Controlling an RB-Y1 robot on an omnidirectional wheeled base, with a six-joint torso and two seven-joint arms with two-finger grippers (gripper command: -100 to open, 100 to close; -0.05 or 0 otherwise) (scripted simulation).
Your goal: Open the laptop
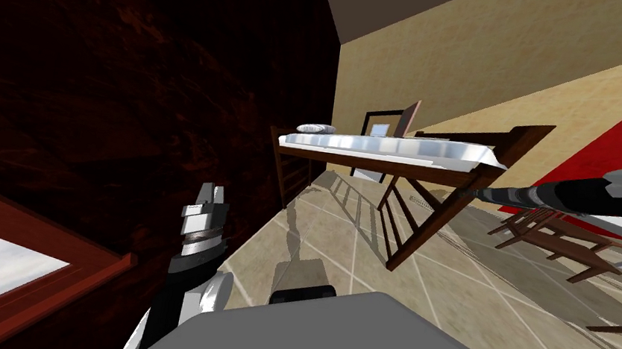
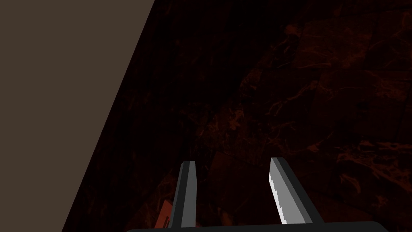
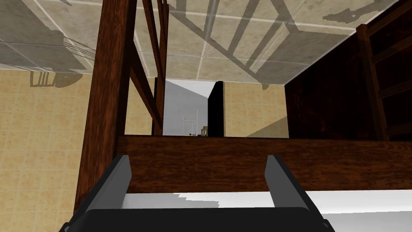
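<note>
Right gripper (image 3: 198,161) (fingers spread, nothing between) at the edge of the table (image 1: 396,148), laptop (image 1: 408,119) well apart, toward its far side.

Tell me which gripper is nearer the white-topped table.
Right. The right gripper is at the table's edge, fingers facing its wooden rail. The left gripper is raised beside the dark red wall, apart from the table.

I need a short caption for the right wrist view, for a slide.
Right tool, open, at the dark wooden rail of the white-topped table; tiled floor beyond.
</note>
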